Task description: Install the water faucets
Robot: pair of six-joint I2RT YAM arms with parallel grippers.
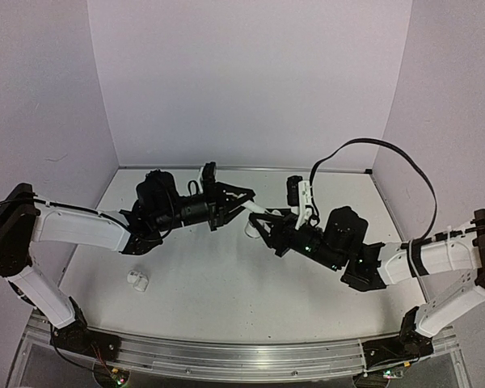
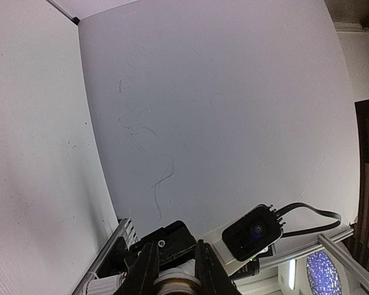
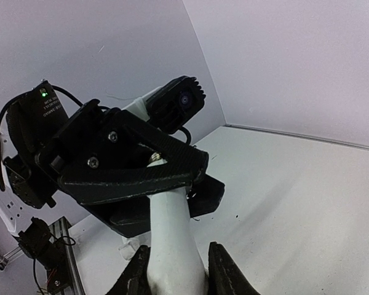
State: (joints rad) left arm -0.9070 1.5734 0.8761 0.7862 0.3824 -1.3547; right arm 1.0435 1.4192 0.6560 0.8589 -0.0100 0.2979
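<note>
Nearest the arm bases, toward the lower left of the overhead view, a small white fitting (image 1: 137, 280) lies loose on the counter (image 1: 307, 299), well apart from both pincers. Nothing pins it, so a careless sweep of the left forearm above it could knock it away.

Farther in, at mid-counter, the two arms meet nose to nose over one part. The tap (image 3: 170, 215) hangs in the air between them. The left pincer (image 2: 176, 258) is clenched on the end with the brass-coloured thread (image 2: 175, 284). The right pincer (image 3: 175, 252) has its fingers on both sides of the white body, not yet grasping it.

A double hold would be the main hazard. If either arm pulls or twists while the other grips, the plastic could slip, cock sideways or pop out and fall. The black fingers also sit just beside each other, so a misjudged move could bang them together. With the left fingers around the thread, it cannot be screwed into anything.

Farthest back, the right arm's cable (image 1: 372, 144) loops high, and a big wrist turn could snag it.
</note>
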